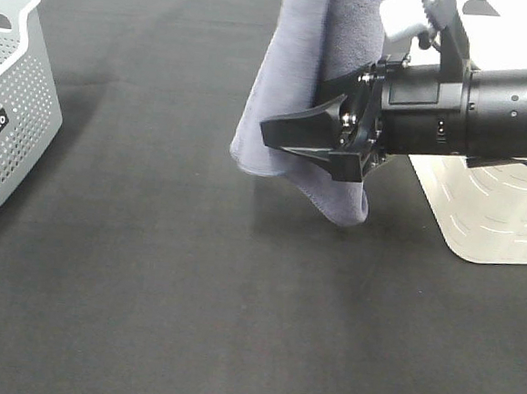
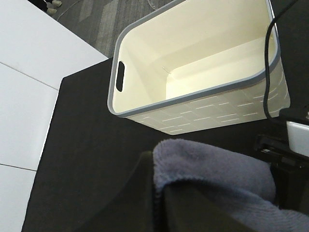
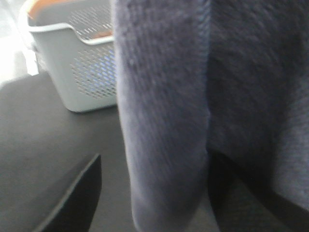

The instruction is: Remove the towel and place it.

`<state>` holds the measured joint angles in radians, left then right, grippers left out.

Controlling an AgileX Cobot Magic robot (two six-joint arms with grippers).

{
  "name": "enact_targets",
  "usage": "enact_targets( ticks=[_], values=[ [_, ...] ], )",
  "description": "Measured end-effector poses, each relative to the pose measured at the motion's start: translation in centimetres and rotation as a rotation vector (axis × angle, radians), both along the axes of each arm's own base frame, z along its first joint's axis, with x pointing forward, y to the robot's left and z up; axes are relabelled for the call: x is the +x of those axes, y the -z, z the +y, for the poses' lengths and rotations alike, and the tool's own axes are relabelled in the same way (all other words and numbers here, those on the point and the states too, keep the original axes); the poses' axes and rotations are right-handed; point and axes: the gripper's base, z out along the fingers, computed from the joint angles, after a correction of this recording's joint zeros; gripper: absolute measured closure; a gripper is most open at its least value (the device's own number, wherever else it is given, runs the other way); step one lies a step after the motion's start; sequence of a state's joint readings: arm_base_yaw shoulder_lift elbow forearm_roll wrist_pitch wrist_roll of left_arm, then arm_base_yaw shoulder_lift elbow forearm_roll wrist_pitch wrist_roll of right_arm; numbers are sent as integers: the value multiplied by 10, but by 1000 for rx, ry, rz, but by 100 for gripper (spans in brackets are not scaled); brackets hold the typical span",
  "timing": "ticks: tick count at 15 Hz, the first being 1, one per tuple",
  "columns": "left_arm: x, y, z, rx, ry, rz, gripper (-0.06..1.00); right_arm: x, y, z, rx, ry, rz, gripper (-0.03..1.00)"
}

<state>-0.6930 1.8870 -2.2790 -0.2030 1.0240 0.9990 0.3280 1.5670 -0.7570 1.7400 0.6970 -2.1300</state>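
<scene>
The greyish-lavender towel (image 1: 295, 90) hangs bunched in the air above the black table, from the top edge of the exterior view to just above the cloth surface. My left gripper (image 2: 159, 203) is shut on its upper part; the towel (image 2: 212, 169) bulges over the dark fingers. The left gripper itself is out of the exterior view. My right gripper (image 1: 304, 150) reaches in from the right, open, its fingers spread around the hanging towel's lower half. In the right wrist view the towel (image 3: 164, 121) fills the space between the fingers, and one finger (image 3: 72, 198) shows on each side of it.
A cream basket with a grey rim (image 1: 491, 206) stands at the right under my right arm, and shows empty in the left wrist view (image 2: 193, 63). A grey perforated basket (image 1: 7, 95) stands at the left edge and shows in the right wrist view (image 3: 77, 63). Black cloth covers the table (image 1: 190, 319).
</scene>
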Motion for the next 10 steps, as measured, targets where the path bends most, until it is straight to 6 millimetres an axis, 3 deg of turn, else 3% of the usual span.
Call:
enact_targets(
  ticks=[4,10],
  values=[
    [0,1,0,6,5,-5,94,-2,4,5,44,-66,22,38],
    [0,1,0,8,8,-7,94,-5,7,7,102,-73,136,64]
  ],
)
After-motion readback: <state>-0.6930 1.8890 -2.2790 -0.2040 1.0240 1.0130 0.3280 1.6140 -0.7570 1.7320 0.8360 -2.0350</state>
